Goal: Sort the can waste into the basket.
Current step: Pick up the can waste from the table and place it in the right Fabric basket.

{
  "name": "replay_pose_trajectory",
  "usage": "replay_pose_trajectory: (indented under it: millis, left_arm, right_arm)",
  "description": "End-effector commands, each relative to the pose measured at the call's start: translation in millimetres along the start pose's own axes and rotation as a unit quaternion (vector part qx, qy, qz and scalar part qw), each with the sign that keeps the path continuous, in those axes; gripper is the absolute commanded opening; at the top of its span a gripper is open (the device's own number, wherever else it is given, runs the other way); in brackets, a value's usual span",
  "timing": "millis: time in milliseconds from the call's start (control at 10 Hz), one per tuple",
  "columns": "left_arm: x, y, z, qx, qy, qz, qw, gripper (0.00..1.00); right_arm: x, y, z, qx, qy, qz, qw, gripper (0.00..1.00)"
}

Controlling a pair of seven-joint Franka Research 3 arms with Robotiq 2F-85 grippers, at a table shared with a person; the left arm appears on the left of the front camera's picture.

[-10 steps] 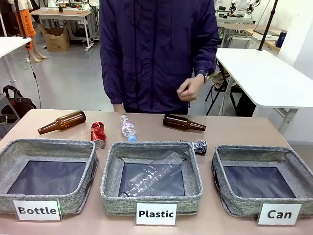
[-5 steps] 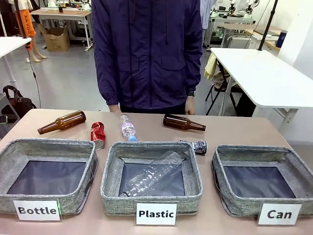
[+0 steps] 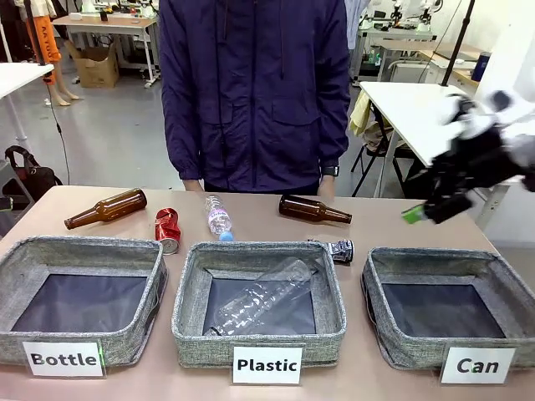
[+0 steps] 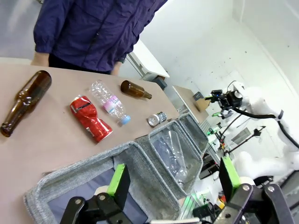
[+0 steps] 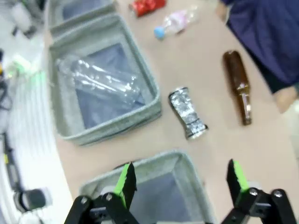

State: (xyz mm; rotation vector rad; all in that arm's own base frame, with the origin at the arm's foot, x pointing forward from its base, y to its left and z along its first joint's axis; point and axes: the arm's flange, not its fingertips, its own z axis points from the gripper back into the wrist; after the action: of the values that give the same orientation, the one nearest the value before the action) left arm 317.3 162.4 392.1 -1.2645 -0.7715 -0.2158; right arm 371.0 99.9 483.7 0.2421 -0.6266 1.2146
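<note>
The silver crushed can (image 3: 340, 249) lies between the Plastic and Can baskets' far corners. A red crushed can (image 3: 167, 230) lies behind the Bottle basket. The grey basket (image 3: 410, 351) labelled "Can" stands at front right, nothing in it. My right gripper (image 3: 422, 213), blurred, hangs above that basket's far edge. In the right wrist view this gripper (image 5: 180, 179) is open over the basket rim (image 5: 154, 163), with the silver can (image 5: 188, 113) beyond it. My left gripper (image 4: 173, 182) is open above the Bottle basket, with the red can (image 4: 90, 118) and silver can (image 4: 156, 119) farther off.
Baskets labelled "Bottle" (image 3: 50, 251) and "Plastic" (image 3: 188, 326) stand in a row; the Plastic one holds a clear bottle (image 3: 263, 296). Two brown glass bottles (image 3: 107, 208) (image 3: 313, 210) and a small plastic bottle (image 3: 218, 217) lie near the far edge. A person (image 3: 255, 92) stands there.
My right arm has swung in from the right, above the Can basket's far side. The person's raised hand has dropped to the table's far edge.
</note>
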Motion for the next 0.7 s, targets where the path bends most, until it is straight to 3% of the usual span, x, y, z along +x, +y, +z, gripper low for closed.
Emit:
replay_pose_trajectory:
  millis: [0, 300, 500, 600]
  left_arm:
    - [0.5, -1.6, -0.4, -0.006, -0.008, -0.006, 1.0, 1.0]
    - [0.5, -1.6, -0.4, -0.006, -0.008, -0.006, 1.0, 1.0]
    - [0.5, -1.6, -0.4, -0.006, -0.008, -0.006, 1.0, 1.0]
    - [0.5, -1.6, -0.4, -0.006, -0.008, -0.006, 1.0, 1.0]
  right_arm:
    - [23.0, -48.1, -35.4, -0.006, 0.053, 0.1, 0.994, 1.0]
    - [50.9, -58.6, -108.0, -0.001, 0.106, 0.145, 0.984, 1.0]
    - [52.7, -62.7, -120.9, 0.015, 0.12, 0.125, 0.985, 1.0]
    - [47.7, -55.1, -116.3, 0.015, 0.105, 0.148, 0.983, 1.0]
